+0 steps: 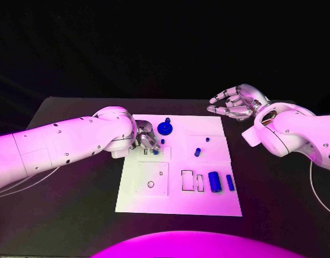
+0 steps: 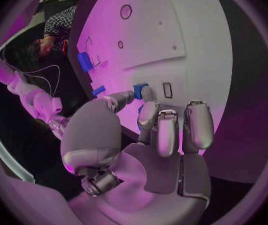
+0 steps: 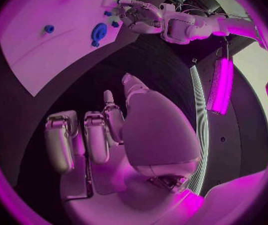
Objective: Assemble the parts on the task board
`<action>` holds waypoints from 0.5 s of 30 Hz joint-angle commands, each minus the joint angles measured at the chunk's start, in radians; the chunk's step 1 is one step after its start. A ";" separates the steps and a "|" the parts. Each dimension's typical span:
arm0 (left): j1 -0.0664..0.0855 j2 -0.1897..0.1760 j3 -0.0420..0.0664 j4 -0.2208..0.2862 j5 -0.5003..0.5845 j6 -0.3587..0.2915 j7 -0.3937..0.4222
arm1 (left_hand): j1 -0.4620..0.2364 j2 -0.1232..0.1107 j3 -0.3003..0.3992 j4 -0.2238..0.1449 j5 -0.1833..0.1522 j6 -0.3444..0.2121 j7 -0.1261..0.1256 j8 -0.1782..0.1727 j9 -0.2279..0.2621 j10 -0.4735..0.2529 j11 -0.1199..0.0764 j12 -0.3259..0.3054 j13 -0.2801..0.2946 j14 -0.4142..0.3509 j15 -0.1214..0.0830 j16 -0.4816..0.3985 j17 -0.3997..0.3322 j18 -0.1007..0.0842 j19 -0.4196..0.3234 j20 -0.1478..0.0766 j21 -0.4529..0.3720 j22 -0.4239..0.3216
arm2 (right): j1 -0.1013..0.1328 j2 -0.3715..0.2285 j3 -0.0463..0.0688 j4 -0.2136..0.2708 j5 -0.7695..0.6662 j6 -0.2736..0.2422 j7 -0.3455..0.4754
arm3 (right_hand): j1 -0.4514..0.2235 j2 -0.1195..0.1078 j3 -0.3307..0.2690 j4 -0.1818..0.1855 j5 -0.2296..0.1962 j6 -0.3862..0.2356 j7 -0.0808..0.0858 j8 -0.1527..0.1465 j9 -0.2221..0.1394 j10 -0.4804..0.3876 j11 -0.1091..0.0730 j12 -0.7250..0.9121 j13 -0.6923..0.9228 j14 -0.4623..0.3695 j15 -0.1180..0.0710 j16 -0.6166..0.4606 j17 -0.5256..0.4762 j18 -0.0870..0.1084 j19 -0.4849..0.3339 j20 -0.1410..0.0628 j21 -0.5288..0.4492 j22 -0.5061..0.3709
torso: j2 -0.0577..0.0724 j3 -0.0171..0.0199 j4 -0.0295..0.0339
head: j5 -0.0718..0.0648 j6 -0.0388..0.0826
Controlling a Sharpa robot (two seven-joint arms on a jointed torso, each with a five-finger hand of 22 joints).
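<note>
board [image 1: 203, 201]: white plate sat mid-table [image 1: 72, 226], black top all round it, long side running away from the robot

left hand [image 1: 143, 135]: was down over the board's left edge, upper part. From the wrist cam you could see the fingers [image 2: 165, 130] curled in fairly narrow, thumb and one fingertip reaching onto a small blue block [image 2: 140, 91] right next to a little rectangular slot [image 2: 168, 90]. Looked like a pinch, but honestly I couldn't tell for sure if it was gripped or just touched

right hand [image 1: 235, 103]: hung off the board's far right corner, over the bare table, not touching anything. Fingers half curled, apart from each other, nothing in them

gear [image 1: 165, 128]: round blue piece near the board's far edge, just beside the left hand

peg [image 1: 198, 152]: small blue bit standing about mid-board, right of the left hand, well apart from both hands

cylinder [image 1: 214, 181]: fat blue one lying on the right side of the board, nearer the robot

bar [image 1: 230, 182]: thinner blue piece just right of the cylinder, parallel to it, close but not touching as far as I could see

cutouts [image 1: 187, 180]: two rectangular outlines just left of the cylinder, plus a small ring hole [image 1: 150, 184] further left
</note>
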 commanded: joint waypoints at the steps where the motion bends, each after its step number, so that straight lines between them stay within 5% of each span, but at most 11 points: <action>1: -0.002 0.005 -0.001 0.001 0.013 0.020 0.007 | -0.009 0.002 -0.008 0.000 -0.005 0.000 0.006 -0.006 0.001 0.000 -0.005 0.004 0.001 0.090 -0.004 0.006 0.203 -0.005 -0.002 -0.006 -0.002 0.001 | -0.001 0.000 0.000 0.000 -0.010 0.009 0.010 | -0.007 0.000 0.006 0.002 0.004 0.004 0.000 0.005 0.001 -0.003 0.000 -0.003 0.053 0.088 -0.004 -0.004 0.195 -0.013 0.104 -0.007 0.000 0.260 | 0.000 -0.0004 -0.0002 | -0.001 -0.001; 15: -0.002 0.002 0.000 -0.009 0.008 0.019 0.008 | -0.005 0.005 -0.014 0.003 -0.005 0.001 0.005 -0.007 0.002 0.000 -0.005 0.004 0.001 0.090 -0.005 0.007 0.203 -0.005 -0.002 -0.006 -0.002 0.002 | -0.001 0.000 0.000 -0.001 -0.010 0.009 0.011 | -0.013 0.000 0.006 0.004 0.004 0.004 0.000 0.005 0.001 -0.002 0.000 -0.003 0.054 0.088 -0.004 -0.004 0.194 -0.013 0.104 -0.008 0.000 0.260 | 0.000 -0.0013 0.0002 | -0.002 0.002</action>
